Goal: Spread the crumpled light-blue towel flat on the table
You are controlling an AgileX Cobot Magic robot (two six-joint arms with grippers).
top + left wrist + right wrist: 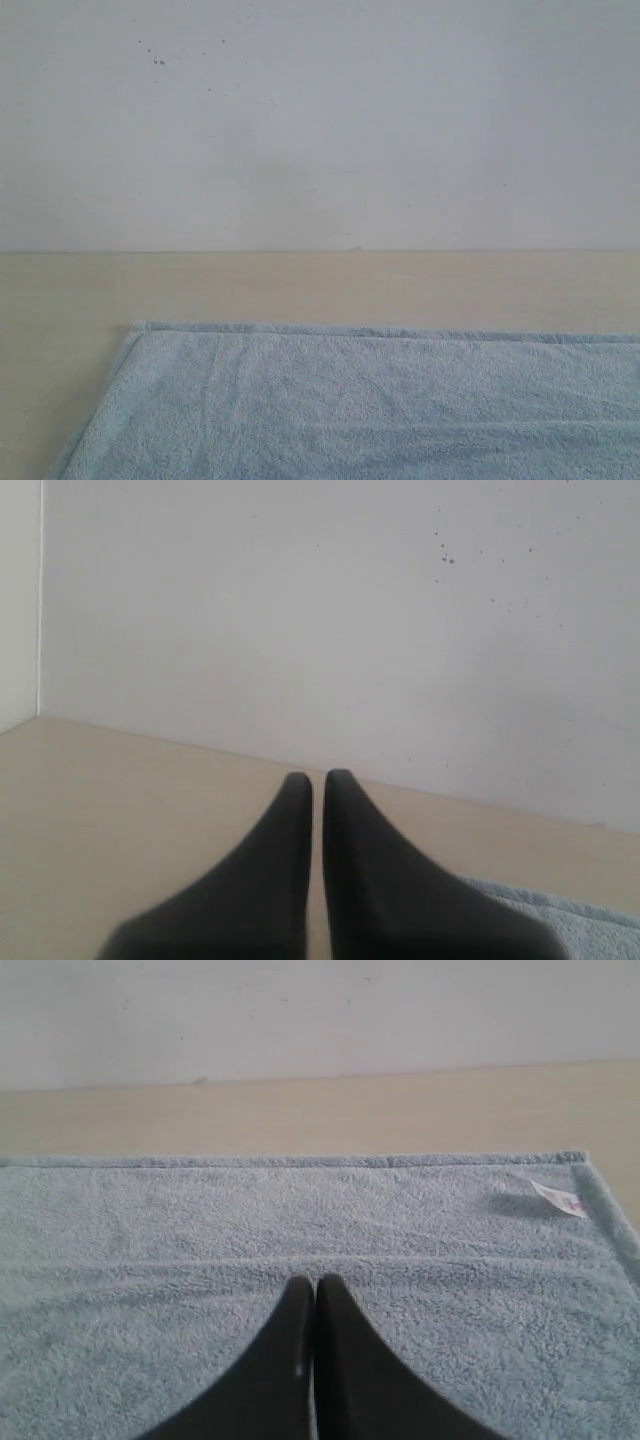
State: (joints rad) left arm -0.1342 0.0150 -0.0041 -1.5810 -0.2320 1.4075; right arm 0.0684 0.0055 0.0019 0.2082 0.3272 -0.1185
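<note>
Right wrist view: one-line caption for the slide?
Right gripper, jaws shut, over the light-blue towel lying flat, white tag near its corner, cream table beyond.

This is a bare robot test station, lab-like in its plainness. A smooth, matte cream-beige counter (300, 285) runs wider than the exterior view and meets a flat white wall (400, 120) dotted with a few small dark specks (158, 60). The left wrist view shows a second white wall (18, 600) closing the corner. The black tapered jaws of the left gripper (318, 780) and right gripper (315, 1282) reach into the wrist views, pressed together. A single pale light-blue fluffy terry towel (380, 410) lies spread on the counter.
</note>
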